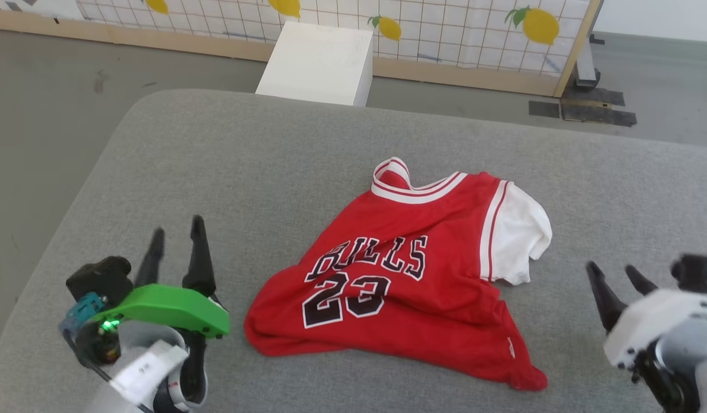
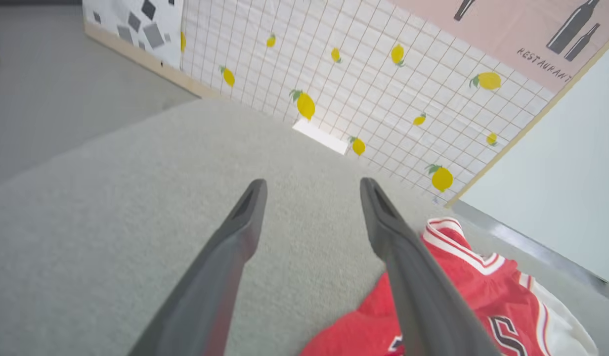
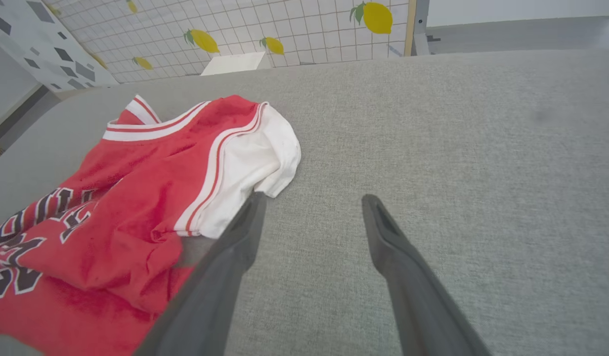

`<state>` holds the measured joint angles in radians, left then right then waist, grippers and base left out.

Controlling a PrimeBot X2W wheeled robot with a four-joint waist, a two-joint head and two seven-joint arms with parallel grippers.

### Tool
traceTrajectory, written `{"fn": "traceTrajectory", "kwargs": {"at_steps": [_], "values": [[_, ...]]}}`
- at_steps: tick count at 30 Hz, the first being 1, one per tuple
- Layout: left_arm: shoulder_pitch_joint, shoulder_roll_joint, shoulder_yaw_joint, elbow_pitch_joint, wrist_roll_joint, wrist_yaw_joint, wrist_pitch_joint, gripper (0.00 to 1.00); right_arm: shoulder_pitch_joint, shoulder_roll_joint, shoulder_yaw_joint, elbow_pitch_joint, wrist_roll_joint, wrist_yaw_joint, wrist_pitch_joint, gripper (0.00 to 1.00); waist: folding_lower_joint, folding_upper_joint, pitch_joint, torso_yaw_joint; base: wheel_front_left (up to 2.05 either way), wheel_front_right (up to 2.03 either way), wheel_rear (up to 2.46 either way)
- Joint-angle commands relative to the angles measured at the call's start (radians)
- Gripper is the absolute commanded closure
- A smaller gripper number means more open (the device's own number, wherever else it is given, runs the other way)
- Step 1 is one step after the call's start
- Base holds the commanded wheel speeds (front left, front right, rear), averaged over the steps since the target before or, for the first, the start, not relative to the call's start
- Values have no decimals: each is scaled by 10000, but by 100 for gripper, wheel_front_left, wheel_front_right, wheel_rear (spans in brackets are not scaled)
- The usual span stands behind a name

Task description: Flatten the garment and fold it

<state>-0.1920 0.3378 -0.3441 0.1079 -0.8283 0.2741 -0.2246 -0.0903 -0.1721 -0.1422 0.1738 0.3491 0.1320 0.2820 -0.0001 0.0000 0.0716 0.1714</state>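
Both sets of jaws stood wide open and empty, the left gripper (image 1: 177, 226) and the right gripper (image 1: 612, 268) over the left and right parts of the grey table top; the garment (image 1: 399, 287) lay rumpled at that table top's middle; soft, light and limp, it probably wanted pinching at its hem corners.

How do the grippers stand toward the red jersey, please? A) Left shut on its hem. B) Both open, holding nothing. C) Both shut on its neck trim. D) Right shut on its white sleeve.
B: the left gripper and right gripper each show spread fingers with nothing between them, one on either side of the jersey.
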Motion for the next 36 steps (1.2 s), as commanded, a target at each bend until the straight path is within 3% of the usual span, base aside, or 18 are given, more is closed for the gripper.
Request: {"fn": "traceTrajectory", "kwargs": {"at_steps": [1,6,11,19,26,27,28,31,36], "values": [[-89,143,-65,-87,711,-16,-217,0,-415,-191,240,75,-184,-13,246,0,1,0,115,39,0,0,0],[-53,-271,390,-913,2943,-15,-364,0,-1538,-756,874,565,-872,-13,1489,0,1,0,547,230,0,0,0],[294,-1205,980,-1582,4510,-509,-368,0,-2901,-1089,1572,1164,-1594,-13,2750,0,1,0,1224,509,0,0,0],[435,-2444,1591,-1730,5510,-1259,-370,0,-4049,-1530,2662,2484,-2322,-13,3408,0,1,0,2082,834,0,0,0],[383,-2810,1839,-1682,5775,-1667,-370,0,-4176,-1338,3006,3298,-2291,-13,3290,0,1,0,2309,873,0,0,0],[386,-2829,1873,-1651,5785,-1713,-370,0,-4192,-1343,3034,3351,-2166,-13,3276,81,1,0,2268,827,0,0,0],[390,-2840,1890,-1616,5798,-1745,-370,0,-4199,-1375,3095,3359,-2046,-13,3253,100,1,0,2227,791,0,0,0],[472,-2865,2021,-1435,5731,-1878,-371,0,-4307,-1675,2962,3112,-1264,-13,2955,100,1,0,1902,493,0,0,0],[624,-2872,2065,-1203,5500,-1963,-371,0,-3999,-2260,1459,2218,-634,-13,2246,100,1,0,1342,199,0,0,0]]}}
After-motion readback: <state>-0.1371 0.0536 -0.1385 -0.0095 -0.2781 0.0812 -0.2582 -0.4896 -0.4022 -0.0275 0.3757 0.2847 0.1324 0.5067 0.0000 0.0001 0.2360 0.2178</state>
